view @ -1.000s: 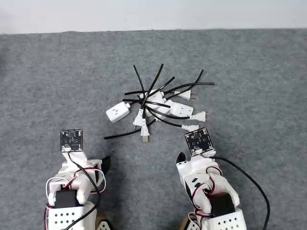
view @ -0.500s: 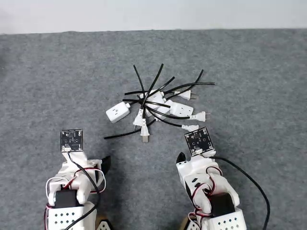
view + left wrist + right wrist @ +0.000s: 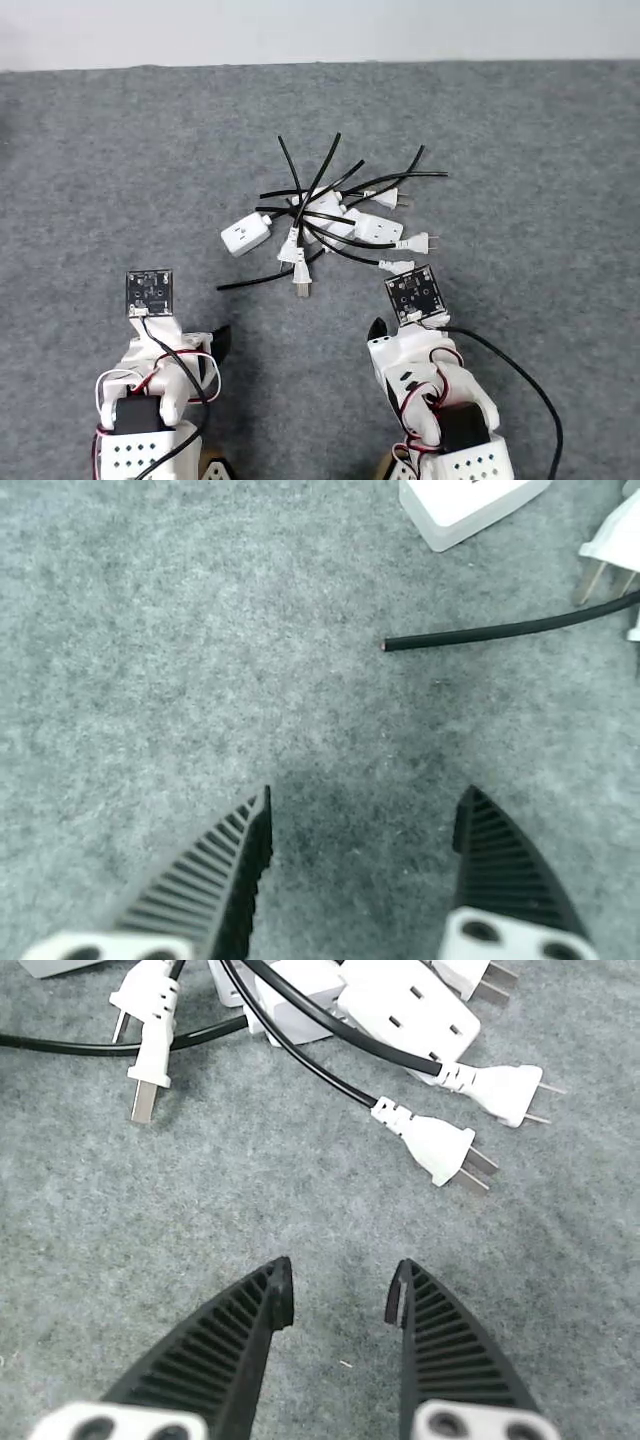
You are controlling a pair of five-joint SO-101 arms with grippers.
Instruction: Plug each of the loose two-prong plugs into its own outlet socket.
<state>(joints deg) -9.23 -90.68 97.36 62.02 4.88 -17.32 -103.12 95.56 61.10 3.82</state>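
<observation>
- Several white two-prong plugs (image 3: 418, 242) and outlet sockets (image 3: 246, 233) lie tangled mid-mat (image 3: 120, 150), ahead of both arms. Black cords (image 3: 318, 180) cross the middle pieces, so their count is unclear.
- Left gripper (image 3: 367, 800): jaws wide apart, empty, over bare mat. One socket is cut off at the left wrist view's edge.
- Right gripper (image 3: 342, 1270): jaws apart, empty, near two plugs.

- table (image 3: 520, 150): mottled grey, flecked light and dark
- plugs (image 3: 425, 1138): white bodies, silvery prongs
- cords (image 3: 500, 631): black
- outlet sockets (image 3: 246, 234): white with dark slots
- left claw (image 3: 367, 798) and right claw (image 3: 343, 1267): black, ribbed, on white bases
- arms (image 3: 430, 360): white, with red and black wires (image 3: 520, 372)
</observation>
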